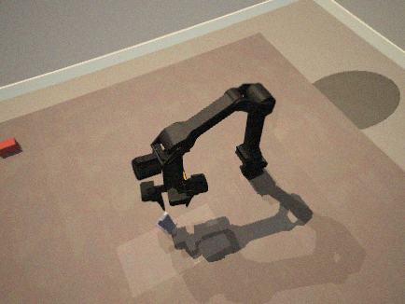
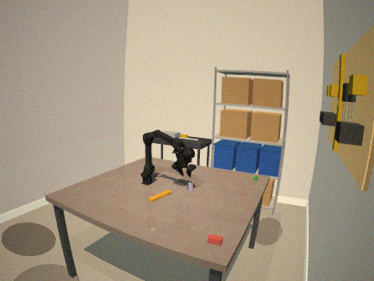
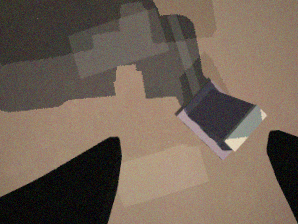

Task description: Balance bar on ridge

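wrist view, open empty jaws above ridge point(image 3: 222, 119), unlabelled

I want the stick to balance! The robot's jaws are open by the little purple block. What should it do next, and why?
Probably swing over to the orange bar: the jaws hang open and empty near the purple block, while the bar lies flat on the table, a little way off.

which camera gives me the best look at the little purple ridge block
The wrist view: the ridge block fills much of the frame between the open hand's fingers. The top view shows it small just below the hand; the exterior view shows only a tiny purple shape on the table.
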